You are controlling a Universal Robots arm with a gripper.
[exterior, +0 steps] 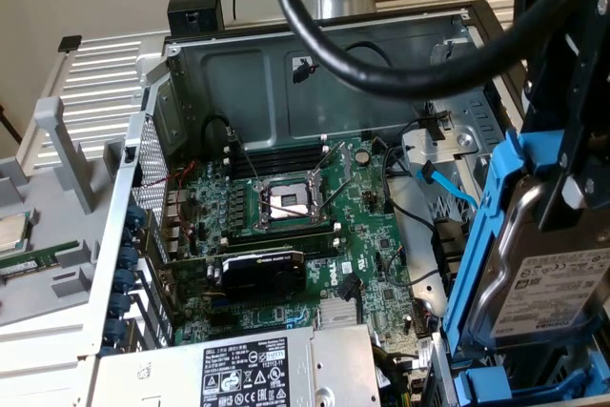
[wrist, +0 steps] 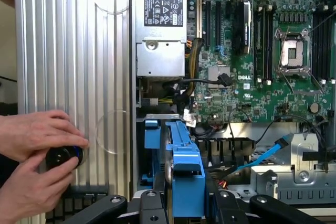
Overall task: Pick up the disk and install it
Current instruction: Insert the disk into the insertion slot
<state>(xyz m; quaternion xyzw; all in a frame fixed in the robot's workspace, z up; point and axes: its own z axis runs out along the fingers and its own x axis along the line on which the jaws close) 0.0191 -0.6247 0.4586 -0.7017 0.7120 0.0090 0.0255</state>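
Jaws are seen partly closed, clamped from both sides on the blue plastic frame (wrist: 186,182) of the disk (exterior: 558,283). One disk is counted. It is held on edge, slightly tilted, with its single white barcode label (exterior: 564,295) turned outward. It is placed at the corner of the open computer case (exterior: 238,73) beside the power supply (exterior: 238,374), at the exterior view's right. Whether its lower edge touches the drive bay beneath cannot be told.

Inside the case one motherboard (exterior: 372,235) is laid flat. One processor socket (exterior: 288,202) is seen on it with its retaining levers raised, and one black graphics card (exterior: 262,269) is seated between the socket and the power supply. One blue cable (exterior: 448,188) is run across the case edge nearest the disk. One thick black hose (exterior: 381,64) is looped above the case.

Beside the case a ribbed grey panel (wrist: 79,51) is laid. At its edge two hands (wrist: 39,135) of a person are closed around one round black knob (wrist: 63,157), well apart from the disk.
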